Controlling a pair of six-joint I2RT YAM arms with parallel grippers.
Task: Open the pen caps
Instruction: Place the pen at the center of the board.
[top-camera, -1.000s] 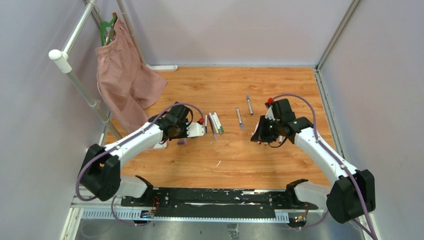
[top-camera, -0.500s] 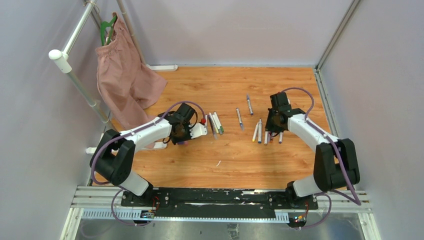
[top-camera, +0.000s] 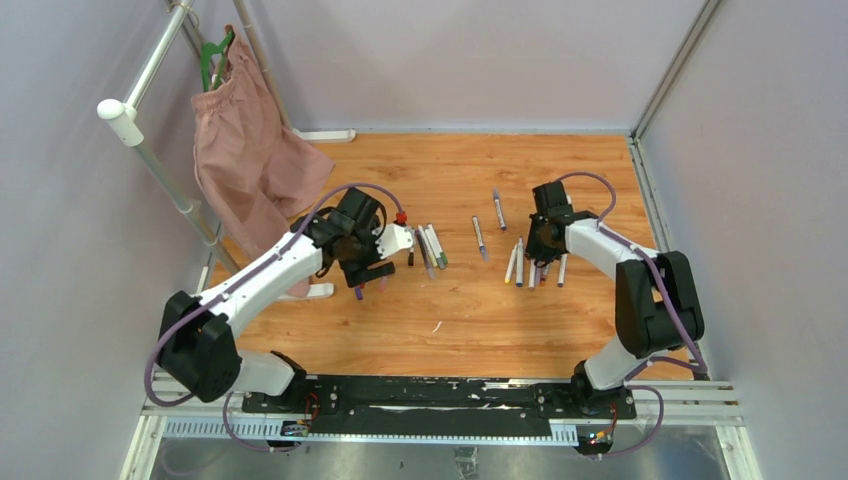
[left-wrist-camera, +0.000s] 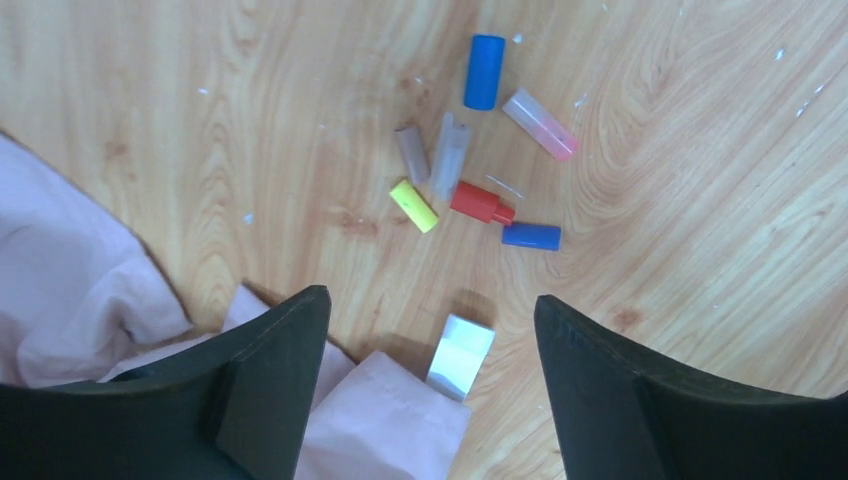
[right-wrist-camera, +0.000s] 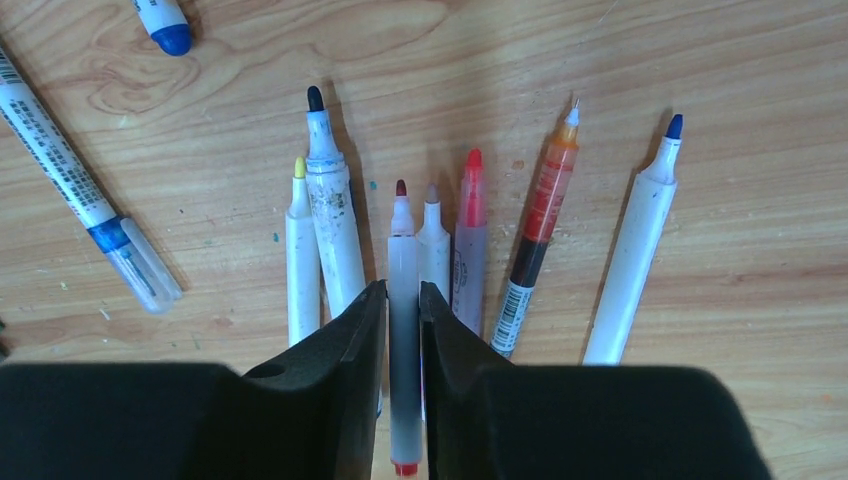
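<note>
Left hand: jaws wide, empty; caps clustered on bench just beyond it, not touching. Right hand: clamped on red-tipped pen, amid other uncapped pens lying side by side.

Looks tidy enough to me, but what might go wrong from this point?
The right pincer is shut on the dark-red-tipped pen, packed against the grey-tipped pen; moving it may knock its neighbours. The left pincer hangs open over the loose caps beside the pink cloth, which it might snag if it descends.
</note>
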